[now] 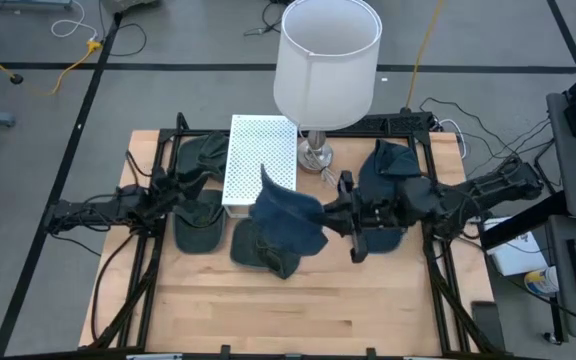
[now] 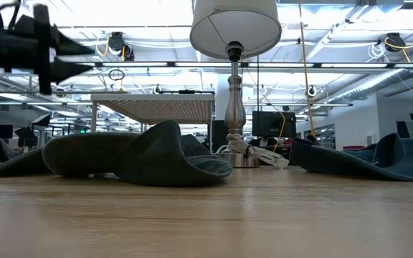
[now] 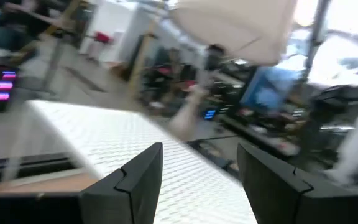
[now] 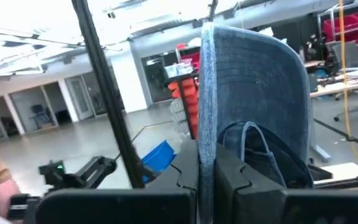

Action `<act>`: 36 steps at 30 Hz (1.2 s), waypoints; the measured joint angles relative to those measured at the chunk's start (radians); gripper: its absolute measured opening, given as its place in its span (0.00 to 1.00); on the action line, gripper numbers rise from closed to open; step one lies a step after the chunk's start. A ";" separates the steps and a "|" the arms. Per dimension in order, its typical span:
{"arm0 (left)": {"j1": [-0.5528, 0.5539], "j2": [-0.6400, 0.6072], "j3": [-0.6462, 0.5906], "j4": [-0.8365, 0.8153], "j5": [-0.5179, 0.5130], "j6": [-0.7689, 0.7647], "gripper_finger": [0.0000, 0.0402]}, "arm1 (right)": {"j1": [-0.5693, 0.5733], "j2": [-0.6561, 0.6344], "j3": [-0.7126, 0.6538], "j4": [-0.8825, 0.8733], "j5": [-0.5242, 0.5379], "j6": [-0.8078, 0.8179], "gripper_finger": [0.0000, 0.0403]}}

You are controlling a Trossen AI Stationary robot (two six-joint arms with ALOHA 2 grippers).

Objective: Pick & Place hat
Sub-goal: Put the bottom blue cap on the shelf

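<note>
My right gripper [image 1: 326, 215] is shut on a blue denim hat [image 1: 286, 218], held in the air over the middle of the table, above a dark hat [image 1: 263, 250] that lies flat on the wood. In the right wrist view the blue hat [image 4: 260, 106] stands up in front of the fingers. My left gripper [image 1: 190, 190] is open and raised at the table's left, between two dark green hats [image 1: 203, 150] [image 1: 198, 225]. It faces a white perforated platform [image 3: 135, 143] and touches nothing. The low view shows it high up [image 2: 77, 57]. My right gripper pinches a stitched edge of the blue hat [image 4: 207, 149] between its two fingers [image 4: 173, 183], coming level from the table's right. The hat is lifted clear and reaches out toward the table's left beyond the fingertips. Its back strap loop [image 4: 253, 140] faces the camera.
A lamp with a white shade [image 1: 326, 60] stands at the far middle, its cord coiled at the base [image 2: 253, 152]. The white platform [image 1: 261, 160] sits beside it. Another blue hat [image 1: 393, 165] lies under the right arm. The near half of the table [image 1: 288, 310] is bare wood.
</note>
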 joint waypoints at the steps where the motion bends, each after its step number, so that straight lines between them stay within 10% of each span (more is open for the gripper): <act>1: 0.000 0.000 0.014 0.000 0.012 -0.001 0.52 | -0.012 0.001 -0.012 0.021 -0.014 -0.001 0.01; 9: -0.030 0.051 0.199 -0.036 0.101 0.130 0.52 | -0.103 0.030 -0.035 0.158 -0.178 -0.009 0.01; 22: -0.142 0.507 0.749 -0.191 0.237 0.252 0.52 | -0.138 0.044 -0.036 0.301 -0.263 0.039 0.01; 36: -0.336 0.886 1.258 -0.706 0.282 0.407 0.52 | -0.137 0.034 -0.035 0.453 -0.278 0.028 0.01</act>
